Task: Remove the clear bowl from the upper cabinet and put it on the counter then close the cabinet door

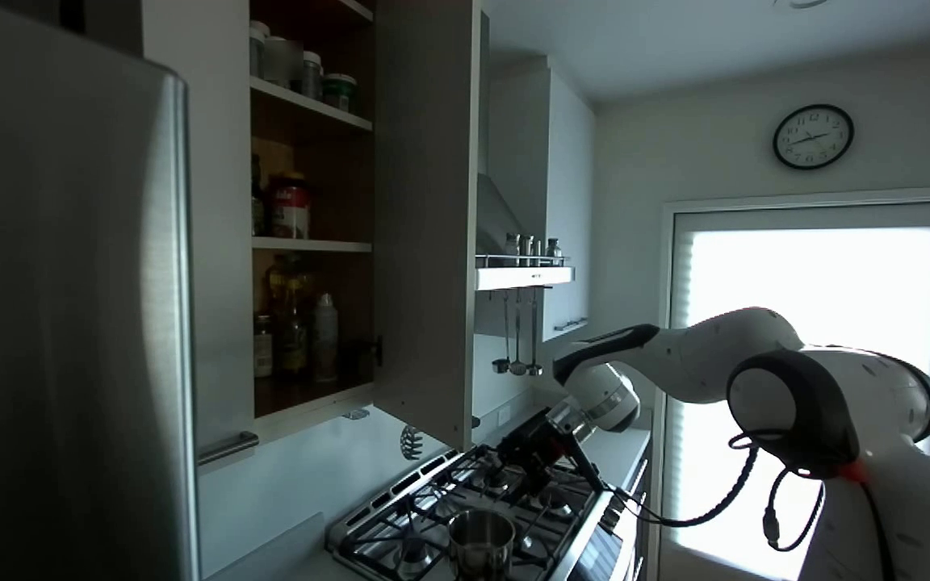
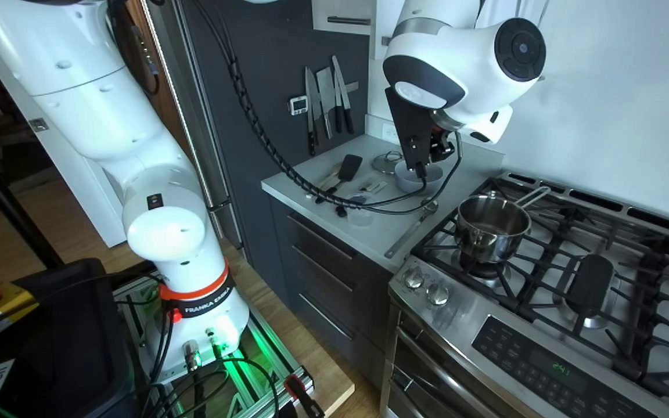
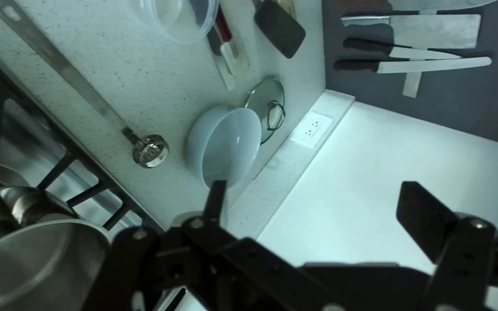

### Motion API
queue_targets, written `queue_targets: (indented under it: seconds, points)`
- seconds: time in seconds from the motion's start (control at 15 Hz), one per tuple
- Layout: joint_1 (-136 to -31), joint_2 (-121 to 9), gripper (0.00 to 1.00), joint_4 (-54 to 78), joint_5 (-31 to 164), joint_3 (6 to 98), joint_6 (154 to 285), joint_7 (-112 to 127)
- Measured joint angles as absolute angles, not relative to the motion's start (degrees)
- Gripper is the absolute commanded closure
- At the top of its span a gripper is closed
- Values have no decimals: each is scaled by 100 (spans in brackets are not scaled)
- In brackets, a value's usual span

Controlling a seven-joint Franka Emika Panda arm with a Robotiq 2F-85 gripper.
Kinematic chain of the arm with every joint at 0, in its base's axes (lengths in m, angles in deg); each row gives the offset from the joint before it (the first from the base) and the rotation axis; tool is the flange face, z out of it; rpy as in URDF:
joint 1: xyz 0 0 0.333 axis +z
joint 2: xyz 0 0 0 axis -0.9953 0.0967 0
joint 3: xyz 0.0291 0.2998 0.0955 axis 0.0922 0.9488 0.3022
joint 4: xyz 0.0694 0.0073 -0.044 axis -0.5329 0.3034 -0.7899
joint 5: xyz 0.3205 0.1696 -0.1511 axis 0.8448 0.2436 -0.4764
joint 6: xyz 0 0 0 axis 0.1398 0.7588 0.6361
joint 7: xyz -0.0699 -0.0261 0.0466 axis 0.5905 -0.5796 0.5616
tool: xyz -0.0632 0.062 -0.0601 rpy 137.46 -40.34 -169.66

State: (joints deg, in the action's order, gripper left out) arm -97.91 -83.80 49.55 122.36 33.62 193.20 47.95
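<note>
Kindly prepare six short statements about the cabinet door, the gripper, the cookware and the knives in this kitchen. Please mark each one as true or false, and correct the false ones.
1. The cabinet door is shut. False: it stands open.
2. The gripper is open and holds nothing. True.
3. A metal ladle lies on the counter. True.
4. The glass lid covers the pale bowl. False: it lies on the counter beside the bowl.
5. The steel pot stands on the stove. True.
6. The knives lie on the counter. False: they hang on the dark wall panel.
</note>
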Motion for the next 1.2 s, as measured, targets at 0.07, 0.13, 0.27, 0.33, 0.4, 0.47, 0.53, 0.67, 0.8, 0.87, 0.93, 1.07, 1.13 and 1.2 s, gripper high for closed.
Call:
queue_targets:
  seconds: [0.07,0.13,0.27,0.33,0.4,0.47,0.53,0.67,0.8,0.87,0.93,1.07,1.13,1.2]
  points:
    - [-9823,-8407,0,4919,12298,3360,19144,4790]
    - [-9851,-8442,0,4892,12358,3360,18970,4786]
    - [-9891,-8529,0,4860,12497,3361,18684,4732]
    - [-9898,-8580,0,4853,12587,3361,18585,4686]
    - [-9901,-8636,0,4851,12702,3363,18514,4640]
    - [-9903,-8691,0,4850,12825,3366,18434,4589]
    - [-9904,-8747,0,4849,12965,3371,18366,4535]
    - [-9904,-8852,0,4848,13253,3396,18313,4363]
    - [-9904,-8938,0,4846,13532,3428,18245,4219]
    - [-9904,-8972,0,4845,13674,3446,18215,4167]
    - [-9904,-9003,0,4845,13803,3462,18173,4116]
    - [-9904,-9057,0,4844,14017,3512,18104,3983]
    - [-9904,-9080,0,4844,14104,3551,18088,3909]
    - [-9903,-9101,0,4844,14189,3598,18085,3812]
